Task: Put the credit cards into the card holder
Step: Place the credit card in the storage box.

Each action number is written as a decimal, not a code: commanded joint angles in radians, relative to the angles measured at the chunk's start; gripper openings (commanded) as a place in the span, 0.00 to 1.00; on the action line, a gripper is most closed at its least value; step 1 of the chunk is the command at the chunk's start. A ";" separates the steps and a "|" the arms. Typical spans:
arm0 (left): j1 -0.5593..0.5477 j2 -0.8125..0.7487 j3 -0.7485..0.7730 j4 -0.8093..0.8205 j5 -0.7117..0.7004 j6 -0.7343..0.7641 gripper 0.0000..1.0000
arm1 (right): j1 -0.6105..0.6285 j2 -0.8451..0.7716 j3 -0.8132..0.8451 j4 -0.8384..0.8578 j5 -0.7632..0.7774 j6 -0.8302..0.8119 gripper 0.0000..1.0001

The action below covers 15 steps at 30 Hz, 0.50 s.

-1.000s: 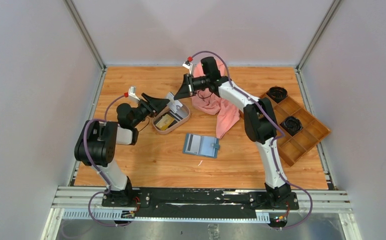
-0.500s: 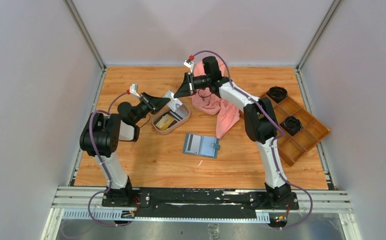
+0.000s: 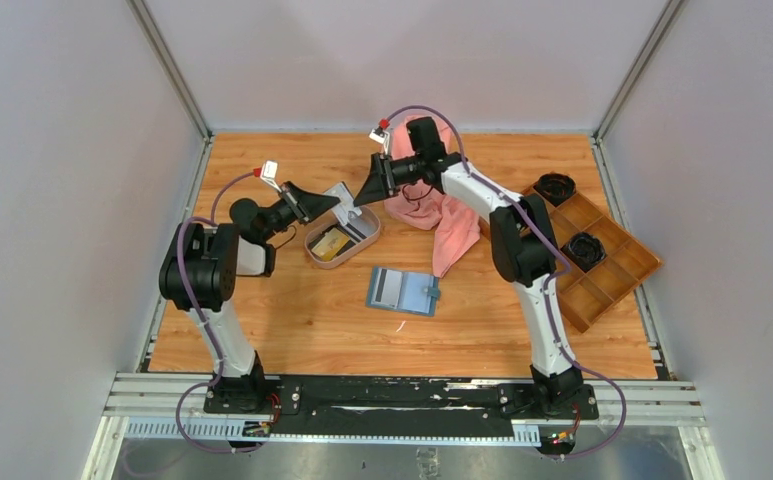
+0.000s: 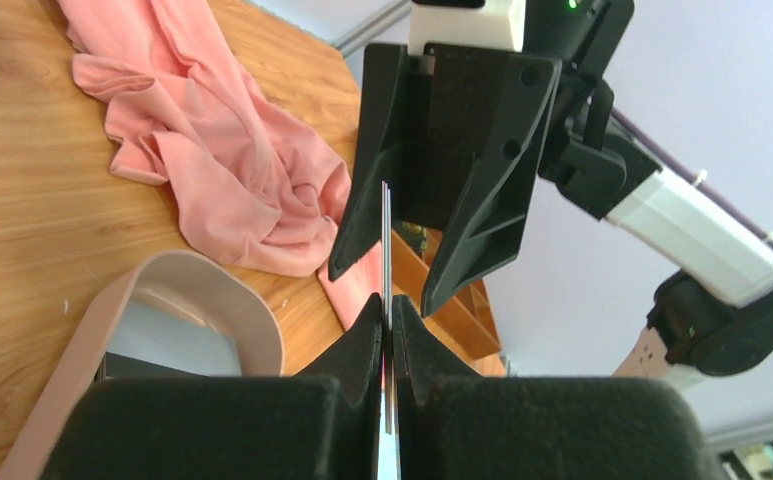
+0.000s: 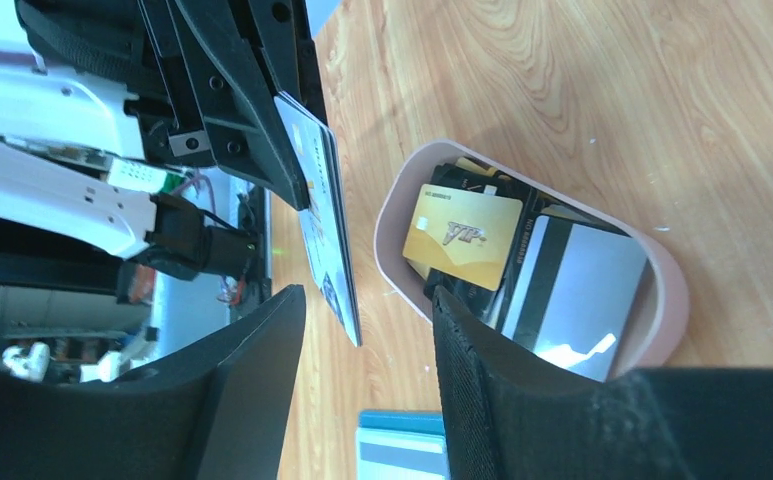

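Bright, even light, soft shadows; the left pincer [image 4: 387, 312] looms blurred up close.

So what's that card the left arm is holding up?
The card is a thin, flat, pale plastic rectangle with small markings on its face. The left gripper pinches one end, holding it on edge in the air near the oval tray. Its free end sits between the open fingers of the right gripper, which do not appear to touch it.
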 commanded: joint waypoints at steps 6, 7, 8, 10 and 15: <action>0.005 -0.124 0.017 -0.005 0.149 0.210 0.00 | -0.056 -0.139 0.045 -0.243 -0.133 -0.437 0.56; 0.005 -0.135 0.014 0.016 0.162 0.204 0.00 | -0.057 -0.161 0.041 -0.281 -0.128 -0.498 0.56; 0.005 -0.145 0.013 0.039 0.169 0.198 0.00 | -0.057 -0.182 0.038 -0.314 -0.120 -0.540 0.56; 0.005 -0.162 0.012 0.082 0.192 0.177 0.00 | -0.056 -0.212 0.034 -0.361 -0.115 -0.582 0.56; 0.001 -0.224 0.009 0.102 0.234 0.196 0.00 | -0.051 -0.260 0.038 -0.407 -0.141 -0.599 0.56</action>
